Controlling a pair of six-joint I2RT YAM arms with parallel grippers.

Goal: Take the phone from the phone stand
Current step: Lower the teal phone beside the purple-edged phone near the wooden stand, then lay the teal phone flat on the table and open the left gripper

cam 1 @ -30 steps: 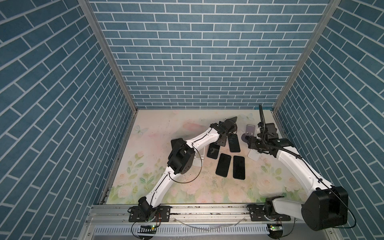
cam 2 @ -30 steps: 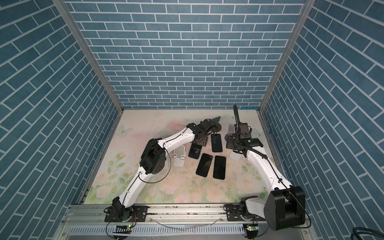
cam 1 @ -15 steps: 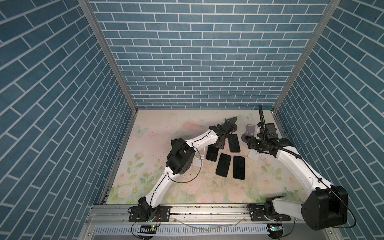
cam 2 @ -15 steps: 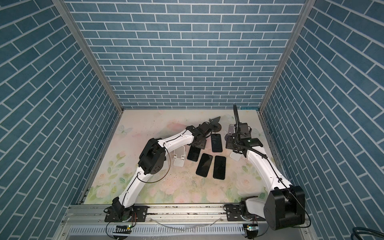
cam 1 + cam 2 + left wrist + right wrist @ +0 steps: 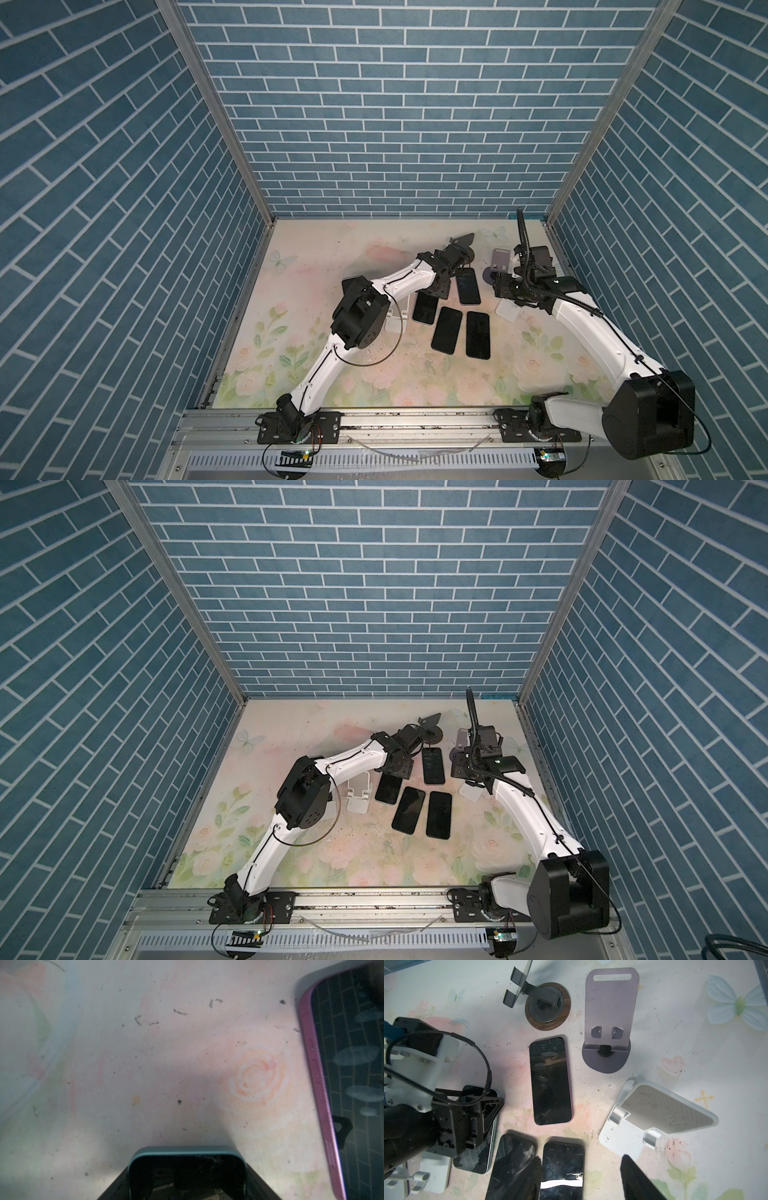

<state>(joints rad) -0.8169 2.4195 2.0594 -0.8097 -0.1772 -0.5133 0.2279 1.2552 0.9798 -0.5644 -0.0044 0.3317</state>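
My left gripper (image 5: pixel 439 287) (image 5: pixel 187 1169) is shut on a teal-edged phone (image 5: pixel 187 1150) (image 5: pixel 475 1159). The phone lies low and nearly flat over the floral mat, beside the other phones (image 5: pixel 424 308). Its far end is hidden under the gripper in both top views. Every phone stand in view is empty: a black one on a round wooden base (image 5: pixel 548 1005), a purple one (image 5: pixel 609 1022) and a white one (image 5: pixel 654 1113). My right gripper (image 5: pixel 581 1180) (image 5: pixel 503 287) hovers open above the mat with nothing between its fingers.
A pink-edged phone (image 5: pixel 550 1080) (image 5: pixel 353 1064) lies flat just right of the left gripper. Two black phones (image 5: pixel 447 330) (image 5: pixel 477 334) lie in front of it. Another white stand (image 5: pixel 359 796) sits by the left arm's elbow. Brick walls enclose the mat.
The left gripper with the phone has shifted slightly down and toward the front. The right arm has not moved.
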